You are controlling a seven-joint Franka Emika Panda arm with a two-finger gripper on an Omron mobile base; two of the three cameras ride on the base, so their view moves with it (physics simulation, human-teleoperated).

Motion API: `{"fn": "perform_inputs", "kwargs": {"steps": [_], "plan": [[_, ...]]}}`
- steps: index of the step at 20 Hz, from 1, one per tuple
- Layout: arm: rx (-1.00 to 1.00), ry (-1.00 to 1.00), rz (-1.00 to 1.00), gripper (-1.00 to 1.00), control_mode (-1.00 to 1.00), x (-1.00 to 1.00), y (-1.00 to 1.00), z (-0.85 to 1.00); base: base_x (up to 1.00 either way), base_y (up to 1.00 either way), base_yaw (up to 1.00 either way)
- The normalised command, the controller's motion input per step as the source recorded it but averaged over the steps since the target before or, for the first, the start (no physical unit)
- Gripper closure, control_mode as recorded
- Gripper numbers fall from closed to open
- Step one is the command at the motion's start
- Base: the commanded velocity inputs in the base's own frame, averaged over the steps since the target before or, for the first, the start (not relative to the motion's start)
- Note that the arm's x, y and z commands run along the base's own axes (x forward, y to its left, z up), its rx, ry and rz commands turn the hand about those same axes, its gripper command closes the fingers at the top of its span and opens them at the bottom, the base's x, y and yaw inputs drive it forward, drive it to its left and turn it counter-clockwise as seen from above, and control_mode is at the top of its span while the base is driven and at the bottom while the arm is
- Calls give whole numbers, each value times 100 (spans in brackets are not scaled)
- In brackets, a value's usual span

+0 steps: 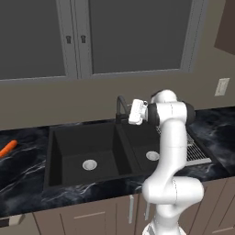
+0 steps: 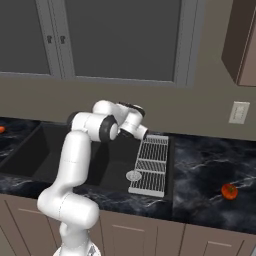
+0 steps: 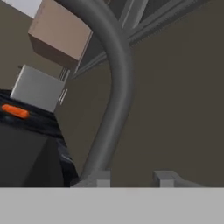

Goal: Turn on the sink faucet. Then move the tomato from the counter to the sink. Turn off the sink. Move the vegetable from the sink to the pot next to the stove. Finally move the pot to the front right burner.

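My arm reaches over the matte black double-basin sink (image 1: 92, 151) so that my jaws (image 3: 131, 177) sit up at the back rim, where the thin dark metal faucet (image 3: 114, 87) with its tall gooseneck spout stands. I judge this is the first step, turning the water on; no water is running from the spout that I can see. In the hand view the spout curves up just ahead of my two tips, its lower part leaning toward the left tip, the right tip standing apart from it. My jaws are set narrow, and I cannot tell whether they touch the faucet or grip anything. The small round red-orange tomato (image 2: 229, 191) waits on the glossy black marble counter (image 2: 200, 165), well to the right of the sink, beyond the white wire rack (image 2: 150, 165). A long orange carrot (image 1: 8, 148) lies on the counter left of the sink.
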Motion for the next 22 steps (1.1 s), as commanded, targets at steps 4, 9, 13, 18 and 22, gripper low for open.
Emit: {"fn": "perform_inputs", "kwargs": {"steps": [4,9,13,18,22], "plan": [[21,4,-6,100,-100,2,-35,-43,0,0,0],[7,11,0,100,-100,13,-12,-31,0,0,0],[14,18,-6,100,-100,0,-21,-49,0,0,0],[11,22,-9,100,-100,0,-11,-53,0,0,0],[-1,10,0,100,-100,13,0,-42,0,0,0]]}}
